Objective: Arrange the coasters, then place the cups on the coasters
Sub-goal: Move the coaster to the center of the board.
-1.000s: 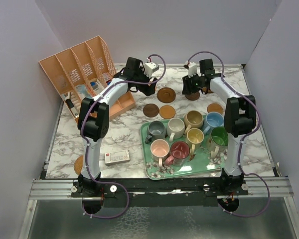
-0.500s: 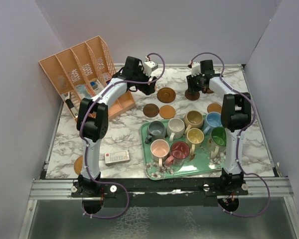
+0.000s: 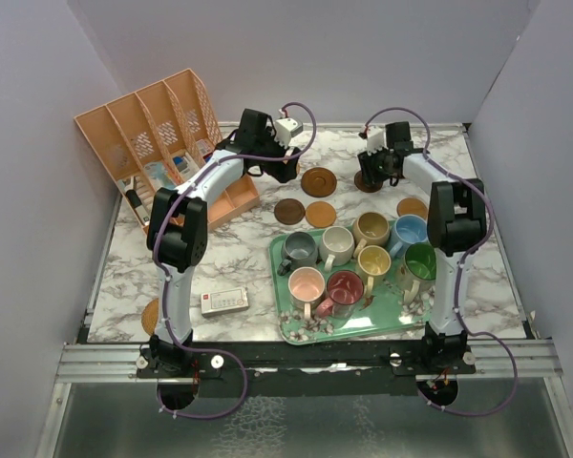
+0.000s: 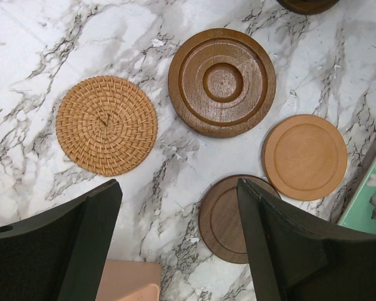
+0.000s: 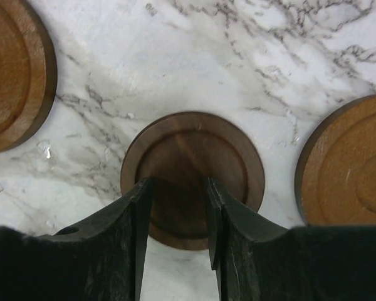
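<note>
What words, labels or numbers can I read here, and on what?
None can be read.
The small white box beside the tray has a red patch, too small to read.
Items in the orange organizer are too blurred.
The coasters and cups show no writing.

Eight cups (image 3: 336,243), eight coasters (image 3: 318,180), one tray (image 3: 382,322), one organiser (image 3: 158,134), one remote (image 3: 224,301)
</note>
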You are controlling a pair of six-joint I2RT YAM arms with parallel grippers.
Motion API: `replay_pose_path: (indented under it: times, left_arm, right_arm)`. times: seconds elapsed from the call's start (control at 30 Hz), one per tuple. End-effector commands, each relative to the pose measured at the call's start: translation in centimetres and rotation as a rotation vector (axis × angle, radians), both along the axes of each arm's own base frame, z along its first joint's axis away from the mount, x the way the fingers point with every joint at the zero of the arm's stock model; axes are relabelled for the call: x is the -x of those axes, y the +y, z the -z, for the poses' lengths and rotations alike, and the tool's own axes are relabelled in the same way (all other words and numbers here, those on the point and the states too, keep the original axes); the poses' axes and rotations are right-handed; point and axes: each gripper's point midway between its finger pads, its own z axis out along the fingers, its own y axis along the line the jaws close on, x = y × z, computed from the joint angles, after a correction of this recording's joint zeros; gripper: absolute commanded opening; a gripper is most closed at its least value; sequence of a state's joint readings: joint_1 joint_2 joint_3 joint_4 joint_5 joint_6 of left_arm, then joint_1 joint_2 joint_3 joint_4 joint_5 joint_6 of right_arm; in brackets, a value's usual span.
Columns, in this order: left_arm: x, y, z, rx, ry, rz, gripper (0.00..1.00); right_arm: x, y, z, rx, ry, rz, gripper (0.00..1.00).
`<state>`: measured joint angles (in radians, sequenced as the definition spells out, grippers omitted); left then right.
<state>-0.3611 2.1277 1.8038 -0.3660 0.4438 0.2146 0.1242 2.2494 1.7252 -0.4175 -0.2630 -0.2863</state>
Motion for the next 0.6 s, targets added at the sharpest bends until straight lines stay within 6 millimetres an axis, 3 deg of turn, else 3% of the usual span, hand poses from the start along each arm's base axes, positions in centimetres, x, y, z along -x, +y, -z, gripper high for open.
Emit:
replay_pose_path:
  times: [0.0,0.43,0.57]
  left_arm:
    - [-0.1,0.0,-2.9,0.022,-0.063,-0.003,0.78]
    - [-0.6,0.8,-2.7,-0.024,-0.083,-0.019,0.78]
    - [-0.6,1.1,-2.8,-0.031,-0.088,-0.022,0.78]
  right_arm:
    - [4.8,0.6,1.7,-0.027,0.129,-0.092,0.39]
    - [12.4,5.2,1.1,-0.130,0.223,-0.264,0.38]
    - [12.2,6.4,-0.8,-0.140,0.181,-0.306,0.38]
